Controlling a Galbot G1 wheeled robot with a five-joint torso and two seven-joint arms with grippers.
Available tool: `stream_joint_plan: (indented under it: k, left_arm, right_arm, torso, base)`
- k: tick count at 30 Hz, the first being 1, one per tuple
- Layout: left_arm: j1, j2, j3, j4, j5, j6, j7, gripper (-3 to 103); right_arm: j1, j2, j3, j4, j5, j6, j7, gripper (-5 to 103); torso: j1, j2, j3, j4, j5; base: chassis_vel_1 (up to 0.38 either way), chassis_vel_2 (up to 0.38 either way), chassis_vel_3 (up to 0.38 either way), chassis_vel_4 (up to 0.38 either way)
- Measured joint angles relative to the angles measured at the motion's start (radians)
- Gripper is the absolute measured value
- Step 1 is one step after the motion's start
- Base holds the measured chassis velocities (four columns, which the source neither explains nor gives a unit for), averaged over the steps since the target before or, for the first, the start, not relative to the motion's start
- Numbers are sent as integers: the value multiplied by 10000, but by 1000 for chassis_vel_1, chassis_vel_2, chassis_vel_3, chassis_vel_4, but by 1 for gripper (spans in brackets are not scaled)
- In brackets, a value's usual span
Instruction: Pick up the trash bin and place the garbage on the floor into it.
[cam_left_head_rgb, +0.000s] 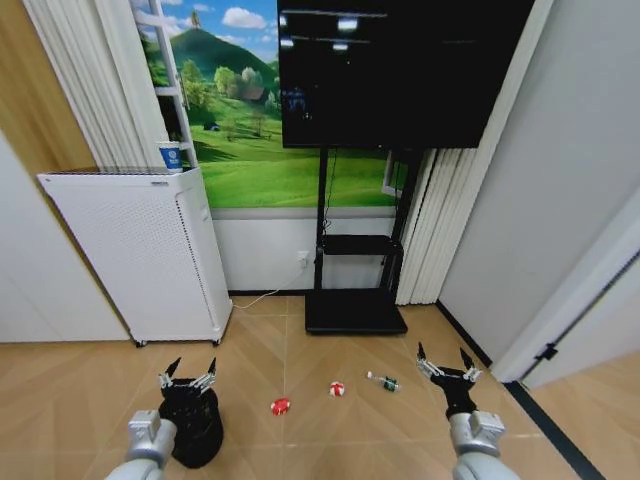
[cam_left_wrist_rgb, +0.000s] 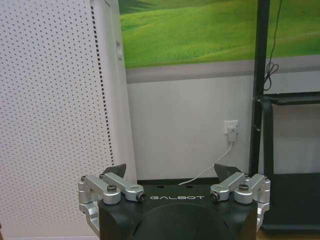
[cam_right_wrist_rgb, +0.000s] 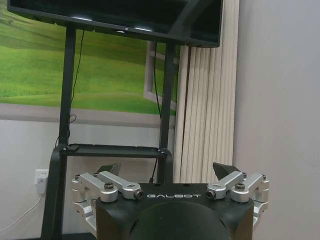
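Observation:
The trash bin (cam_left_head_rgb: 198, 428), a small black mesh basket, stands on the wood floor at the lower left. My left gripper (cam_left_head_rgb: 188, 375) hangs open just above its far rim, nothing between the fingers; the left wrist view has the open left gripper (cam_left_wrist_rgb: 172, 170) facing the wall. The garbage lies in a row on the floor: a red wad (cam_left_head_rgb: 280, 406), a red-and-white wrapper (cam_left_head_rgb: 338, 388) and a slim green-and-white bottle (cam_left_head_rgb: 383, 381). My right gripper (cam_left_head_rgb: 445, 362) is open and empty in the air, right of the bottle; in its own wrist view the right gripper (cam_right_wrist_rgb: 167, 167) faces the TV stand.
A tall white perforated appliance (cam_left_head_rgb: 140, 250) with a cup (cam_left_head_rgb: 170, 155) on top stands by the left wall, behind the bin. A black TV stand (cam_left_head_rgb: 355, 310) sits at the back centre, pleated curtains (cam_left_head_rgb: 435, 220) beside it. A grey wall and door frame (cam_left_head_rgb: 560, 320) close the right.

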Motion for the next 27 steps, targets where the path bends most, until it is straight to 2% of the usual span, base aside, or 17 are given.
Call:
stream_joint_plan:
  k: [6, 27]
  left_arm:
    - [10, 14, 14, -51, -234, 48, -137, 99]
    - [18, 16, 22, -68, -249, 68, -142, 99]
  right_arm:
    - [-5, -20, 27, -37, -10, 56, 93, 100]
    - [-16, -22, 35, -41, -12, 49, 96, 100]
  torso:
    - [4, -1, 1, -1, 0]
    - [-4, 4, -3, -1, 0]
  base:
    - [-185, 194, 156, -156]
    - [20, -26, -20, 15]
